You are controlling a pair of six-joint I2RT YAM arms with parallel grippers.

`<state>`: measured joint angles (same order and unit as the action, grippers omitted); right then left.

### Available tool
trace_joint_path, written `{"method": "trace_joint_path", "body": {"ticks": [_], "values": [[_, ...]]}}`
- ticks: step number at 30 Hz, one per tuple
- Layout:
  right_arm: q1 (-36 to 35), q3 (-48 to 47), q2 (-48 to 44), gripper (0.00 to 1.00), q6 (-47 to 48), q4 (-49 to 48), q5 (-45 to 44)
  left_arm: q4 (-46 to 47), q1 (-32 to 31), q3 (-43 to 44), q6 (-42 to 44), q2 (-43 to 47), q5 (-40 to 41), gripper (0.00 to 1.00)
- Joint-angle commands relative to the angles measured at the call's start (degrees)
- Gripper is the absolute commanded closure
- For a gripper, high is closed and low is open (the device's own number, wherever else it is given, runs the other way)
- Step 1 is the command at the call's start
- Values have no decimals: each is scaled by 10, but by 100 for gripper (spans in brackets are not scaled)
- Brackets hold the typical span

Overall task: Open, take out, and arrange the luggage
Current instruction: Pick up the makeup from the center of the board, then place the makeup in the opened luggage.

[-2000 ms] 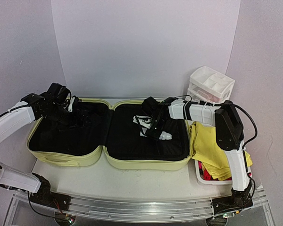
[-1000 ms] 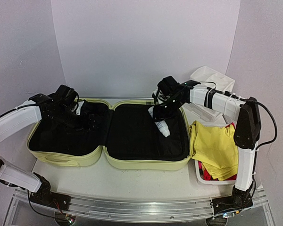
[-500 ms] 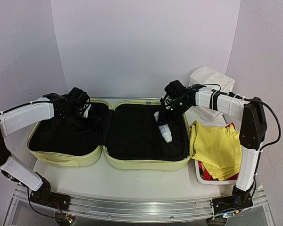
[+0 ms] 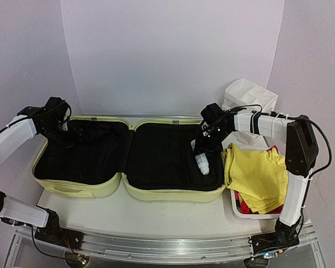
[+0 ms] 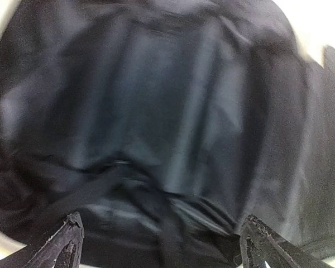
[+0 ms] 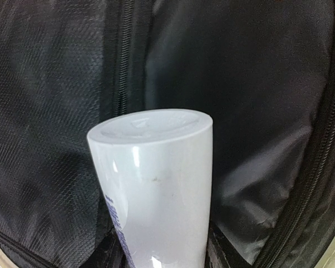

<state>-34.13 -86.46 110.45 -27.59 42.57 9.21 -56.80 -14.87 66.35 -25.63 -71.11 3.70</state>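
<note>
The luggage [image 4: 78,188] lies open flat, both pale yellow-green halves showing black lining. My right gripper [image 4: 205,146] is shut on a white bottle [image 4: 202,162] and holds it, cap end down, just above the right half's lining near its right wall. In the right wrist view the bottle [image 6: 156,184] fills the middle, with the lining and a zip behind it. My left gripper [image 4: 68,135] is open and empty over the far left corner of the left half. In the left wrist view its fingertips [image 5: 64,245] stand wide apart over the black lining [image 5: 167,111].
A white drawer organizer [image 4: 250,100] stands at the back right. A white basket [image 4: 251,214] to the right of the luggage holds a yellow cloth [image 4: 254,173] draped over red items. The table's front strip [image 4: 156,215] lies before the luggage.
My right gripper has lifted the white bottle off the right half's lining and carried it rightwards toward the right wall. My left arm has pulled back to the far left corner.
</note>
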Motion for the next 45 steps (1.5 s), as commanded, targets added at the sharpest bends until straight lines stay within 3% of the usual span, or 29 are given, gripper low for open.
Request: {"method": "trace_joint_path", "body": {"ticks": [1,6,9,13,19,32,45], "values": [[0,-2,-25,81,-7,-60,13,-28,109,1,11,34,39,3],[0,-4,-22,81,2,-70,36,-28,231,-11,-17,36,6,10],[0,-8,-20,81,13,-71,39,-32,240,-37,-91,76,12,8],[0,-6,-23,81,23,-72,40,-80,244,-71,-207,165,91,6],[9,-1,-26,81,38,-73,36,-182,278,-76,-322,127,144,1],[26,10,-32,81,38,-73,49,-26,370,-188,-347,68,33,2],[27,23,-4,81,-20,-80,65,77,378,-240,-409,61,26,39]]}}
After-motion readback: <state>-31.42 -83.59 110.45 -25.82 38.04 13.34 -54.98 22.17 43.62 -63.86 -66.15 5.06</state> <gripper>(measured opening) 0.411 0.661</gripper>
